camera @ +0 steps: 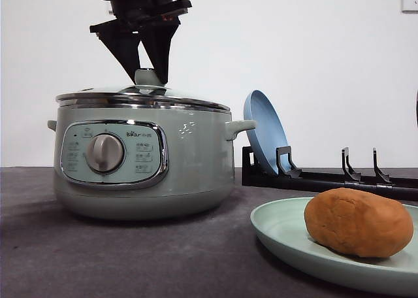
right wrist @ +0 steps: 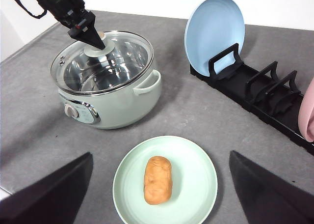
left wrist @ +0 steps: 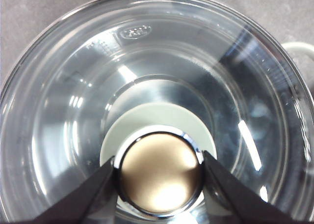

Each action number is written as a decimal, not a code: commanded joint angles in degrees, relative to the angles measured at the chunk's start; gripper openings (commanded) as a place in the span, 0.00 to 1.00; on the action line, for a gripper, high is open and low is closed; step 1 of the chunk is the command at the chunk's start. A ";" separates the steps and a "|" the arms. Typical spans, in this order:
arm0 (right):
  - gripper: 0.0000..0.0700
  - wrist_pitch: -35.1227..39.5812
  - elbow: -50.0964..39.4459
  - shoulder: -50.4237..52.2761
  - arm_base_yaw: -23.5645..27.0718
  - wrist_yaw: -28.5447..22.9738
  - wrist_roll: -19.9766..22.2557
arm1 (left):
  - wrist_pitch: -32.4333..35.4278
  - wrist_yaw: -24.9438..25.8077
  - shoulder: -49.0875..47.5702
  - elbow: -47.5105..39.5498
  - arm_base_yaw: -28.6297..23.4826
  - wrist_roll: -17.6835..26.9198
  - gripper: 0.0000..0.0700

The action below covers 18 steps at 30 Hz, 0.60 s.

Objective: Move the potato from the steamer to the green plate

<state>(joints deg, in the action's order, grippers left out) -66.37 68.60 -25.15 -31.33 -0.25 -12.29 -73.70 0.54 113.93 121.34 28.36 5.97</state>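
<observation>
The potato (camera: 358, 222) (right wrist: 158, 179) lies on the green plate (camera: 281, 229) (right wrist: 196, 160) at the front right of the table. The sage-green steamer (camera: 189, 161) (right wrist: 127, 103) stands to the left with its glass lid (camera: 130, 97) (left wrist: 73, 111) (right wrist: 127, 52) seated on it. My left gripper (camera: 148, 76) (left wrist: 159, 160) (right wrist: 95, 40) comes down from above and is shut on the lid knob (left wrist: 161, 184), one finger on each side. High above the plate, my right gripper (right wrist: 161, 155) is open, with the potato below the wide gap.
A black dish rack (camera: 326, 180) (right wrist: 255, 91) runs along the back right with a blue plate (camera: 264, 131) (right wrist: 213, 30) standing in its near slot. A pink object (right wrist: 308, 111) sits at the rack's far end. Grey table surface lies between steamer and plate.
</observation>
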 commanded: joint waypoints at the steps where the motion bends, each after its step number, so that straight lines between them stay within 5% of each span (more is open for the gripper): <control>1: 0.80 0.79 0.76 -0.17 -0.24 -0.24 -0.54 | -1.18 1.26 2.25 0.83 1.20 6.60 0.02; 4: 0.80 0.79 0.76 -0.17 -0.24 -0.24 -0.52 | -2.35 4.52 2.25 0.83 0.41 9.63 0.02; 10: 0.80 0.79 0.76 -0.17 -0.24 -0.26 -0.48 | -2.50 13.73 2.25 0.83 -0.97 8.40 0.02; 18: 0.80 0.79 0.76 -0.17 -0.24 -0.23 -0.52 | -2.69 13.94 2.25 0.83 -1.14 8.12 0.02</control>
<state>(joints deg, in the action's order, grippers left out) -66.37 68.60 -25.15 -31.33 -0.25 -12.29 -74.74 8.97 114.24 121.43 26.20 14.04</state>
